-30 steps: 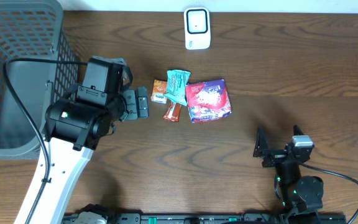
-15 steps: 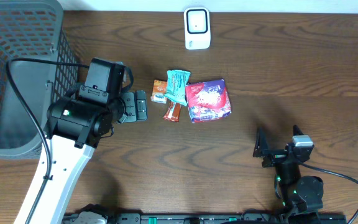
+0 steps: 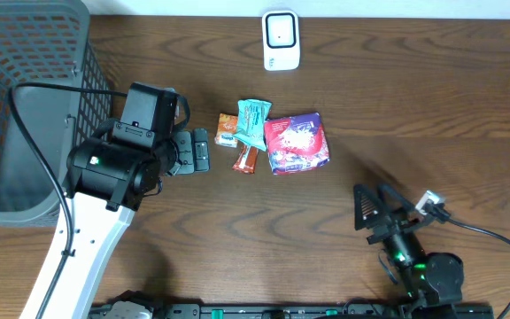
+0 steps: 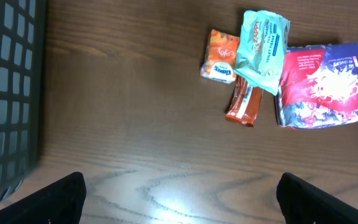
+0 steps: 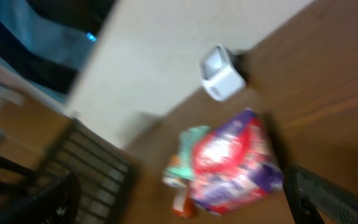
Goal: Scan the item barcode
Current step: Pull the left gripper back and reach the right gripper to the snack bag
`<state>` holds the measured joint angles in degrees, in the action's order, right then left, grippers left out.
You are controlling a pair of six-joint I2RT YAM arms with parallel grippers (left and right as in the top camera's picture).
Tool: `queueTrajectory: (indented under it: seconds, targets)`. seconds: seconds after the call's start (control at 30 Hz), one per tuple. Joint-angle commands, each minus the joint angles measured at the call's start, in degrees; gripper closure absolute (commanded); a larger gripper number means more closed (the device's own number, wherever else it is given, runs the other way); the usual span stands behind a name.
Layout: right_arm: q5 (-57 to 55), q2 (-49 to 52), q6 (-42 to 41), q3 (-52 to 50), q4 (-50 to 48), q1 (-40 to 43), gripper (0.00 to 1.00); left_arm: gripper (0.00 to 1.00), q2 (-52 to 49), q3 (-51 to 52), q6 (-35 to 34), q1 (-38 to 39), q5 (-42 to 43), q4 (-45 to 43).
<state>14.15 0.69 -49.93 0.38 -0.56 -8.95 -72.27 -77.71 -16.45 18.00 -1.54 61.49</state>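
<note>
Grey basket (image 3: 7, 53) left, white scanner (image 3: 281, 40) behind snack pile (image 3: 277, 140) (four packets).

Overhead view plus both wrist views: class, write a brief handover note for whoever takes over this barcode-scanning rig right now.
Left gripper: open, empty, just left of the snack pile.
Right gripper: open, empty, near the front edge, apart from everything.
Items: orange packet, teal packet, brown bar and red-and-purple bag clustered mid-table; white scanner at the far edge; basket at the left.
Done: nothing is picked up yet.
Left: grasp one item and show its barcode to the scanner.
</note>
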Motion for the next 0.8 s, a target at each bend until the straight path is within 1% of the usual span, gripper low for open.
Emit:
queueTrajectory:
  seconds: [0.0,0.07,0.13,0.2,0.23,0.33,0.47,0.57,0.67,0.77]
  targets:
    - [1.4,-0.3,-6.4,-0.1,-6.2,0.4,0.01,0.02,-0.3,0.0,0.3,-0.3,-0.7,0.2]
    - [-0.8,-0.3,-5.5,0.0,-10.1,0.4,0.01,0.02,-0.3,0.0,0.3,-0.3,-0.7,0.2]
    - [-3.2,0.4,-3.6,1.2,-10.6,0.4,0.01,0.02,-0.3,0.0,0.3,-0.3,-0.7,0.2]
    - [-3.4,2.1,0.3,3.4,-8.5,0.4,0.01,0.02,-0.3,0.0,0.3,-0.3,-0.7,0.2]
    - [-3.6,4.9,2.7,6.2,-4.5,0.4,0.01,0.02,-0.3,0.0,0.3,-0.3,-0.7,0.2]
    - [-3.7,13.2,8.1,12.4,1.6,0.4,0.01,0.02,-0.3,0.0,0.3,-0.3,-0.7,0.2]
    - [-1.1,29.3,15.8,23.5,7.6,0.4,0.01,0.02,-0.3,0.0,0.3,-0.3,-0.7,0.2]
    - [3.6,43.6,21.8,35.2,14.8,0.4,0.01,0.02,-0.3,0.0,0.3,-0.3,-0.7,0.2]
    - [10.1,57.8,27.6,48.5,24.6,0.4,0.01,0.02,-0.3,0.0,0.3,-0.3,-0.7,0.2]
    - [18.0,68.7,33.1,58.4,30.0,0.4,0.01,0.02,-0.3,0.0,0.3,-0.3,-0.7,0.2]
